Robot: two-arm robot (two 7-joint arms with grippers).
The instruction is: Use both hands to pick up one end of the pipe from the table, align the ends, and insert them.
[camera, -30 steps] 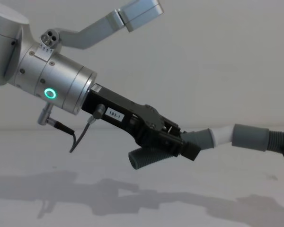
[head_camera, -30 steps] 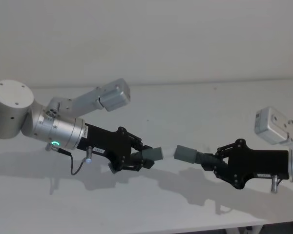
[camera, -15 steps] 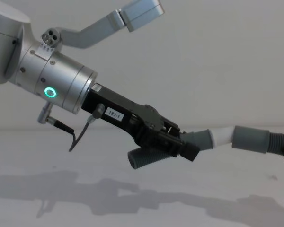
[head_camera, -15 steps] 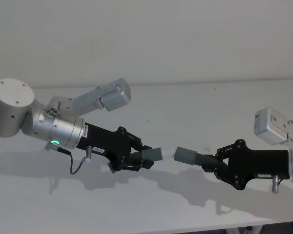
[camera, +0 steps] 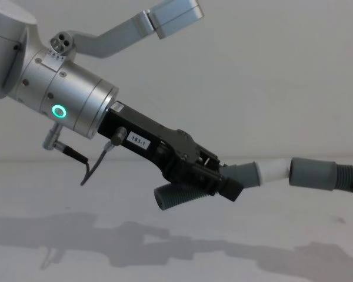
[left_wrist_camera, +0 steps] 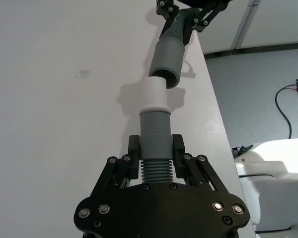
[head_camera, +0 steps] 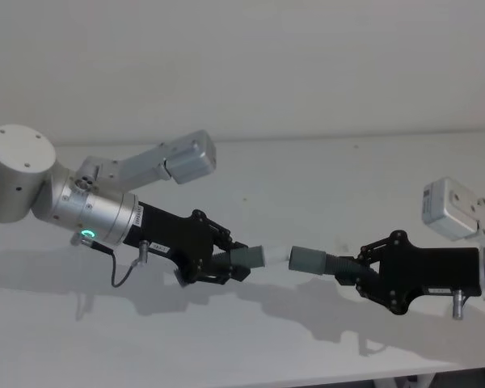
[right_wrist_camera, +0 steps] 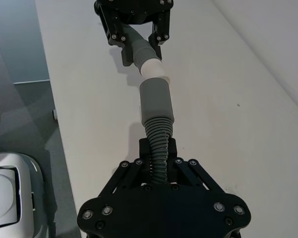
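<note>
Left gripper (head_camera: pixel 229 265) gripped the spigot piece (head_camera: pixel 255 257); right gripper (head_camera: pixel 352 275) (at three o'clock) gripped the sleeve piece (head_camera: pixel 307 260), ends meeting.

Plain white wall (head_camera: pixel 242 65) behind; grey floor (left_wrist_camera: pixel 248 89) (black cable (left_wrist_camera: pixel 278 101) lying there).

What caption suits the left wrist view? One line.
Pipe in the left tool, white spigot at the mouth of the sleeve in the right tool.
</note>
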